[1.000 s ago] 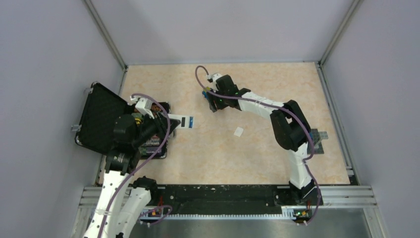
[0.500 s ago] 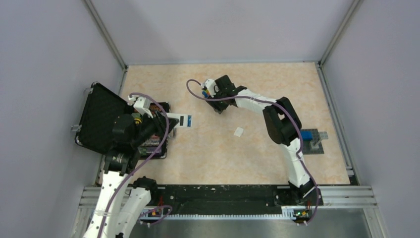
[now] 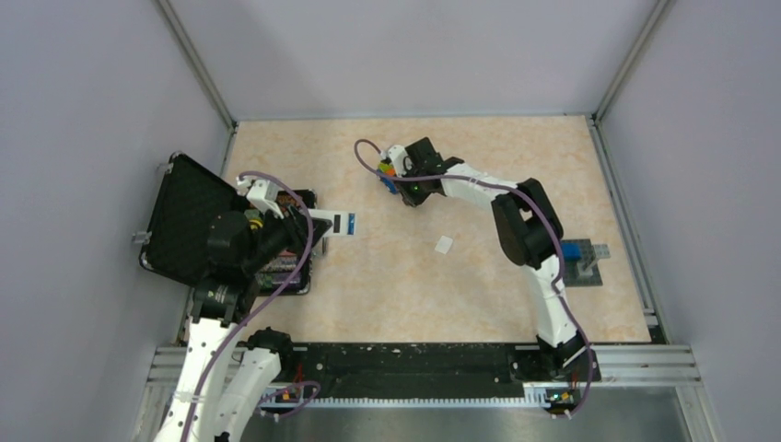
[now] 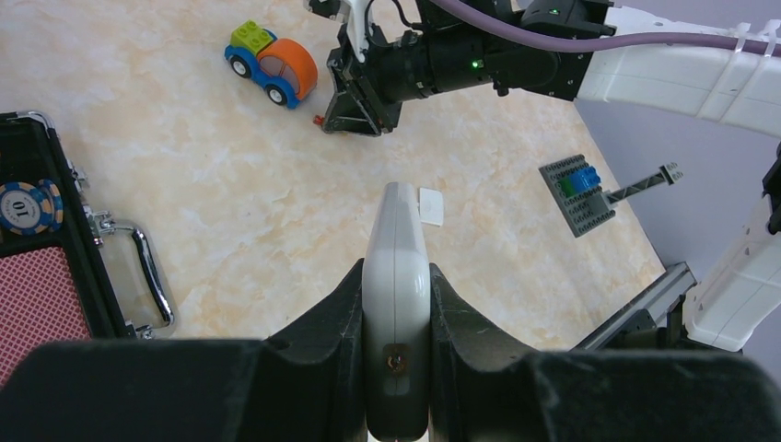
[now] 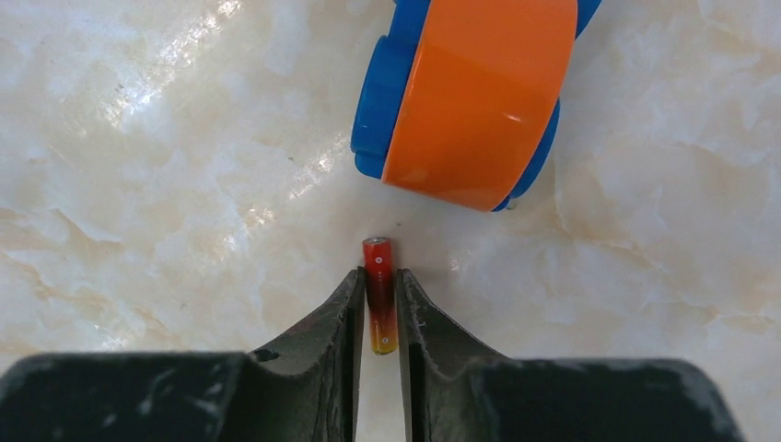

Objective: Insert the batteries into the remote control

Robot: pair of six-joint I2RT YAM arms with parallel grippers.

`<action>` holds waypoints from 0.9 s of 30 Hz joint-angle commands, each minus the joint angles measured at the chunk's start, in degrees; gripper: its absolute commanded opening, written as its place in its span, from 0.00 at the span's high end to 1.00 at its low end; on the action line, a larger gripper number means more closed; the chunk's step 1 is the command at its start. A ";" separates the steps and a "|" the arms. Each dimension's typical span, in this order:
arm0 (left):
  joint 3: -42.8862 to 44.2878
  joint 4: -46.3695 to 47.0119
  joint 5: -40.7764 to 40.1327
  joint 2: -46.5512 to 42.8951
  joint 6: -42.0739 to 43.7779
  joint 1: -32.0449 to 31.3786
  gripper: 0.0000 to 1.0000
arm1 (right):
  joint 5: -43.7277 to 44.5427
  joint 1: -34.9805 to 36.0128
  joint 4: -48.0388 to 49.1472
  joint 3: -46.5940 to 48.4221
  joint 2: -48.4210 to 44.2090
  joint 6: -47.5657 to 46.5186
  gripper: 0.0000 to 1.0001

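My left gripper [image 3: 311, 226] is shut on the remote control [image 3: 334, 224] and holds it above the table beside the black case. In the left wrist view the remote [image 4: 396, 276] stands edge-on between the fingers, showing its plain white side. My right gripper [image 5: 378, 276] is shut on the orange-red battery [image 5: 379, 295], low over the table just in front of the toy car [image 5: 474, 92]. In the top view the right gripper [image 3: 403, 189] is at the table's far middle. I cannot make out the blue battery as a separate thing.
An open black case [image 3: 184, 221] holding a poker chip [image 4: 18, 207] lies at the left. A small white flat piece [image 3: 444, 244] lies mid-table. A blue brick on a grey baseplate [image 3: 582, 256] sits at the right. The toy car [image 3: 388, 171] is beside my right gripper.
My right wrist has turned and shifted slightly, and the toy car now shows beside it. The left arm with the remote has barely moved.
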 commanded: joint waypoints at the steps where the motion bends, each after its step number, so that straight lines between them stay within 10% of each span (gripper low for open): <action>1: 1.99 2.35 0.38 -0.29 -0.31 -0.07 1.00 | -0.86 -0.84 -2.61 -4.77 -2.60 5.96 0.83; 15: -6.71 17.40 1.48 -1.02 -13.77 -0.07 1.00 | 3.28 -0.23 12.30 -30.81 -29.41 42.43 1.00; 27: -8.70 30.59 -2.85 4.94 -38.79 -0.14 1.00 | 16.44 9.76 15.54 -28.53 -51.06 47.04 0.97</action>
